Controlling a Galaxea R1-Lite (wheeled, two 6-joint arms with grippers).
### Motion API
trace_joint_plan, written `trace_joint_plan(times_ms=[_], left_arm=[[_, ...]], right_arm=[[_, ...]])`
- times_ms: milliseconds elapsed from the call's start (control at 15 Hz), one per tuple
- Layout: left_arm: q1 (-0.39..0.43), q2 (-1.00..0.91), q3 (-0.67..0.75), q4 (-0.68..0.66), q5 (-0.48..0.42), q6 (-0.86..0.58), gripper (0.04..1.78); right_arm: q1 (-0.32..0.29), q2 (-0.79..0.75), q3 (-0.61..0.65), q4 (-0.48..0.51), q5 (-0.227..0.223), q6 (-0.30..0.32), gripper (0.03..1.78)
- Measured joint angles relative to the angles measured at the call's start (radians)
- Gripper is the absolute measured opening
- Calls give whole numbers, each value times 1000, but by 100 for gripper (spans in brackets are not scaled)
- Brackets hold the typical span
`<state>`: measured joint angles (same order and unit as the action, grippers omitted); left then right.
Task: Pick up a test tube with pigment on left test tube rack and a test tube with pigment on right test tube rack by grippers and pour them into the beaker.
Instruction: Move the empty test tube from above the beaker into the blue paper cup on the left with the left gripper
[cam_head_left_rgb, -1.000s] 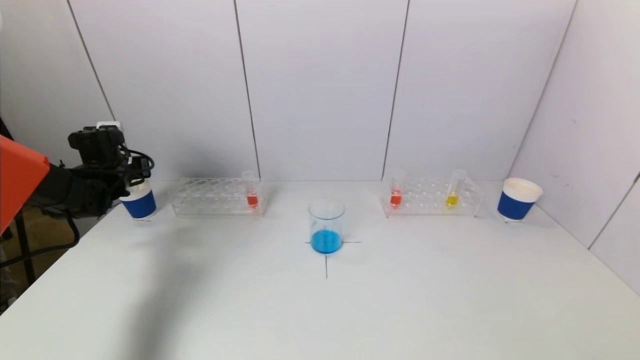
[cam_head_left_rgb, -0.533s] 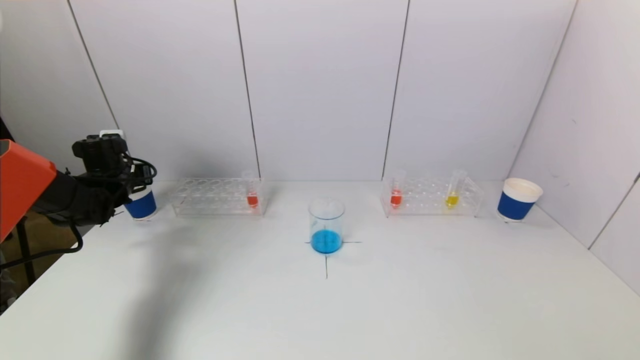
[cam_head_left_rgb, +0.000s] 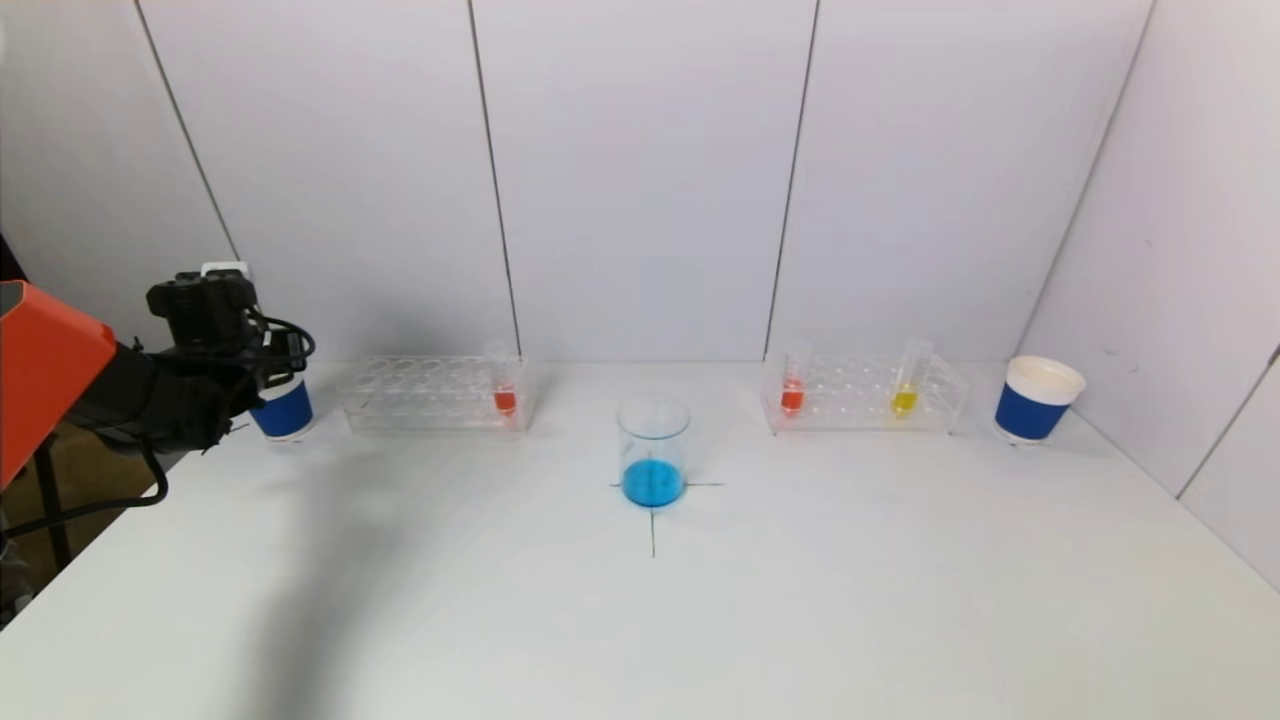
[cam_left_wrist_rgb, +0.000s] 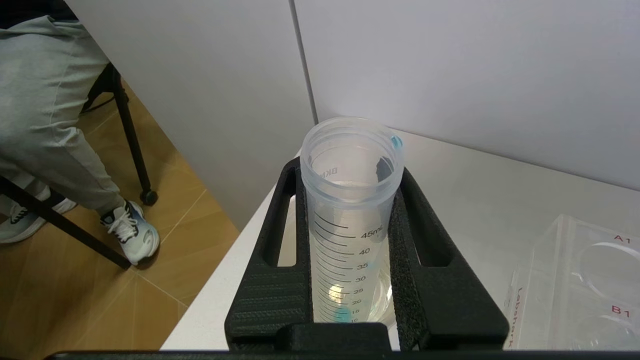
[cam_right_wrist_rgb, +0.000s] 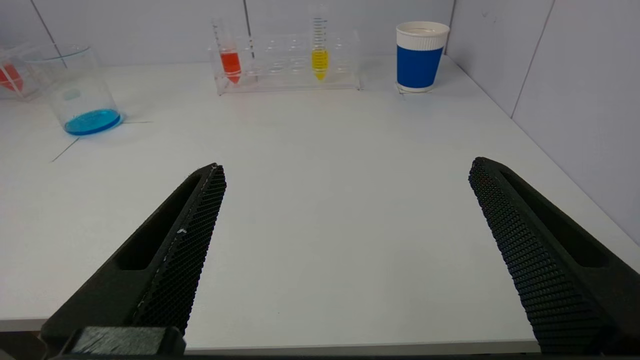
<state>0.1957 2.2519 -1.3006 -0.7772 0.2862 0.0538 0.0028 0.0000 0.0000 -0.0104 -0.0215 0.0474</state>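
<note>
My left gripper (cam_left_wrist_rgb: 350, 170) is shut on a clear graduated test tube (cam_left_wrist_rgb: 350, 215), held upright and nearly empty, with blue traces at its tip and rim. In the head view the left gripper (cam_head_left_rgb: 262, 368) sits at the far left, right over the left blue cup (cam_head_left_rgb: 283, 410). The beaker (cam_head_left_rgb: 653, 452) with blue liquid stands at the table's centre. One red tube (cam_head_left_rgb: 504, 388) is in the left test tube rack (cam_head_left_rgb: 425, 397). A red tube (cam_head_left_rgb: 792, 385) and a yellow tube (cam_head_left_rgb: 907, 380) are in the right test tube rack (cam_head_left_rgb: 865, 398). My right gripper (cam_right_wrist_rgb: 347, 167) hangs open over the table's front edge, empty.
A second blue cup (cam_head_left_rgb: 1036, 400) stands at the far right beside the right rack. White wall panels close the back and right. The table's left edge (cam_left_wrist_rgb: 215, 300) drops to the floor, where a seated person's leg (cam_left_wrist_rgb: 55, 125) shows.
The left arm has come down a little with the tube toward the left blue cup, then held still. Nothing else has moved.
</note>
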Motion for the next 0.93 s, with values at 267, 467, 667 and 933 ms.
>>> trace_joint_plan(times_ms=[267,467,667,933], left_arm=[[0,0,1,0,0,0,48],[1,0,-1,0,-1,-6,68],[2,0,-3,0,0,-6,115],[2,-4,-2,0,-1,-6,165]], right_arm=[[0,0,0,0,0,0,177],[0,0,0,0,0,0,177],[0,0,0,0,0,0,177],[0,0,0,0,0,0,177]])
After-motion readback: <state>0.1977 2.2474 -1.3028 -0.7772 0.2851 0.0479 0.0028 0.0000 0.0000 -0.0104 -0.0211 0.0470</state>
